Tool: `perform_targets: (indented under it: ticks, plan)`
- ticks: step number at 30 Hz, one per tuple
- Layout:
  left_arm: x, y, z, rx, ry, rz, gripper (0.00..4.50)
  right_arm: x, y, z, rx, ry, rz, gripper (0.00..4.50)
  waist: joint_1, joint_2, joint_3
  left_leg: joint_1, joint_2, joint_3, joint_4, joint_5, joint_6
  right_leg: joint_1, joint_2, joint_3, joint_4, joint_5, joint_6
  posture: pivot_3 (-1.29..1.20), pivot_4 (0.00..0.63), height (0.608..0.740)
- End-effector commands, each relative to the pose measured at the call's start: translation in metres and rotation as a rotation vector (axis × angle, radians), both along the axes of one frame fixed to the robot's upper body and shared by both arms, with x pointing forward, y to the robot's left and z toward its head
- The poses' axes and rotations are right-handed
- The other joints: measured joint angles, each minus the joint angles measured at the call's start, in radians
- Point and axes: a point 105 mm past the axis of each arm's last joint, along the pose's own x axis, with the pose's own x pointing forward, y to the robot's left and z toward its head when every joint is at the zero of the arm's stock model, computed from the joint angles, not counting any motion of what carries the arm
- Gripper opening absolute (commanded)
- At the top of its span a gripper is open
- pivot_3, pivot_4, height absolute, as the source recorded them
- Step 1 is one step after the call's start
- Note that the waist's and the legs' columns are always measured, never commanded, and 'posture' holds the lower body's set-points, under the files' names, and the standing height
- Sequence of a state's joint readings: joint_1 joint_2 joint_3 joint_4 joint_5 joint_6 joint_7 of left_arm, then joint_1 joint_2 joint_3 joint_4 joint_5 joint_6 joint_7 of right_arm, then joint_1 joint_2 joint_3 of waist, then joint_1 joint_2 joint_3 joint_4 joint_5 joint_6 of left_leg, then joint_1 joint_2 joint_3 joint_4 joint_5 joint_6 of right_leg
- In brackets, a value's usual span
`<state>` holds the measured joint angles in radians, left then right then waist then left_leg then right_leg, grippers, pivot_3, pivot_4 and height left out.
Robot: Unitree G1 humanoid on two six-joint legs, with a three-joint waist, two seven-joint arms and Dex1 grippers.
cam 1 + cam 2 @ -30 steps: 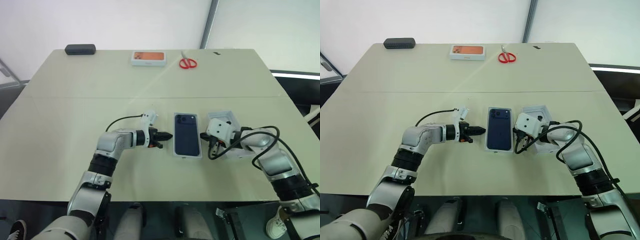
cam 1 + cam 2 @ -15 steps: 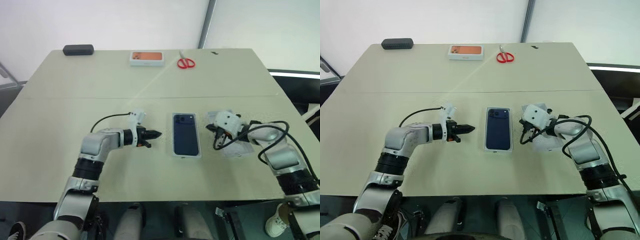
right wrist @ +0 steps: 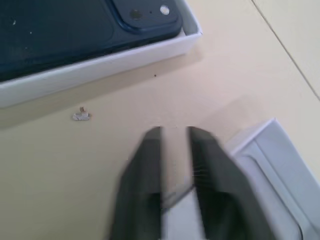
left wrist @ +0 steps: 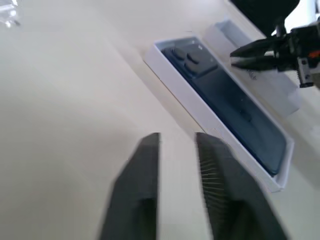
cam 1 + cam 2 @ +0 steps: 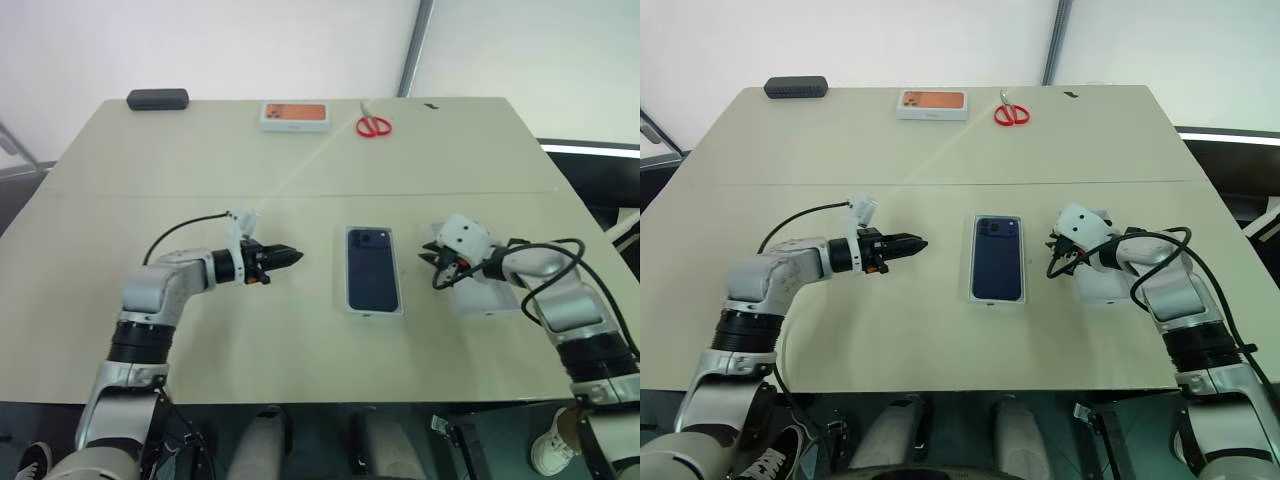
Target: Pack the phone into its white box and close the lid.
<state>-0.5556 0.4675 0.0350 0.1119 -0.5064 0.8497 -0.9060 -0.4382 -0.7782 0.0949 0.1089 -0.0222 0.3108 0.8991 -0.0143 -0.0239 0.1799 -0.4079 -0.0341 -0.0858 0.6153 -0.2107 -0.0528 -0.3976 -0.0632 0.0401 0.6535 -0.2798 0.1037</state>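
Observation:
The dark blue phone (image 5: 372,270) lies camera side up inside the white box (image 5: 374,311), near the middle of the table. The lid (image 5: 486,298) rests to the right of the box, its plain white inside facing up. My left gripper (image 5: 295,254) hovers well to the left of the box, pointing at it, open with nothing between its fingers (image 4: 148,165). My right gripper (image 5: 428,260) sits at the lid's left edge, between lid and box, also open and empty. The phone (image 4: 227,97) shows in the left wrist view with the right gripper (image 4: 237,54) beyond it.
At the table's far edge lie a black oblong case (image 5: 158,99), a small white box with an orange top (image 5: 295,115) and red scissors (image 5: 375,125). A tiny scrap (image 3: 80,115) lies on the table beside the box.
My left gripper has drawn back to the left, away from the box. My right gripper has shifted right, off the box's edge and over the lid. The phone and box have stayed put.

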Motion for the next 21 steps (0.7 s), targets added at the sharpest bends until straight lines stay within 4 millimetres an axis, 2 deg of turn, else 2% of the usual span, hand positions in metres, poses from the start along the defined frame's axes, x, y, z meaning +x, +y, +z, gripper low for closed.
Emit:
perform_targets:
  ticks: [1,4,8,10,13,17,21]
  plan:
    - [-0.006,0.009,0.022,-0.044,-0.136,-0.046,3.35,-0.008,0.001,0.024,0.065,-0.033,-0.005,2.9,0.0,0.0,0.0,0.0,0.0,0.0,0.0,0.0,0.0,0.0,0.0,0.0,0.0,0.0,0.0,0.0,0.15,0.74]
    - [-0.018,0.018,0.028,-0.03,-0.223,-0.097,3.35,-0.016,0.0,0.031,0.123,-0.013,-0.067,2.9,-0.002,0.0,0.0,0.0,0.002,0.0,0.0,0.0,0.0,0.0,0.0,0.0,0.0,0.0,0.0,0.0,0.15,0.74]
    - [-0.026,0.032,0.027,-0.005,-0.281,-0.111,3.35,-0.03,-0.015,0.034,0.147,0.039,-0.162,2.9,0.001,0.0,0.0,0.0,0.005,0.0,0.0,0.0,0.0,-0.001,0.001,0.0,0.0,0.0,0.0,0.0,0.15,0.74]
    - [-0.03,0.039,0.027,-0.007,-0.309,-0.112,3.35,-0.029,-0.024,0.037,0.242,0.071,-0.288,2.9,0.002,0.0,0.0,0.0,0.006,0.0,0.0,0.0,0.0,-0.001,0.001,0.0,0.0,0.0,-0.001,0.0,0.15,0.74]
    - [-0.036,0.043,0.03,-0.008,-0.353,-0.132,3.35,-0.037,-0.016,0.031,0.239,0.115,-0.327,2.9,0.002,0.0,0.0,0.0,0.006,0.0,0.0,0.0,0.001,-0.001,0.0,0.001,-0.001,0.0,-0.001,0.0,0.15,0.74]
    - [-0.05,0.038,0.033,-0.018,-0.388,-0.231,3.35,-0.042,0.002,0.017,0.27,0.185,-0.414,2.9,-0.001,0.001,0.0,0.0,0.008,0.0,-0.001,-0.001,0.001,-0.002,0.001,0.002,-0.001,0.0,-0.001,0.0,0.15,0.74]
    - [-0.054,0.034,0.035,-0.024,-0.407,-0.267,3.35,-0.044,0.004,0.015,0.298,0.242,-0.503,2.9,0.001,0.001,0.0,-0.001,0.007,0.001,-0.001,-0.001,0.001,-0.002,0.001,0.002,-0.001,0.0,-0.001,0.0,0.15,0.74]
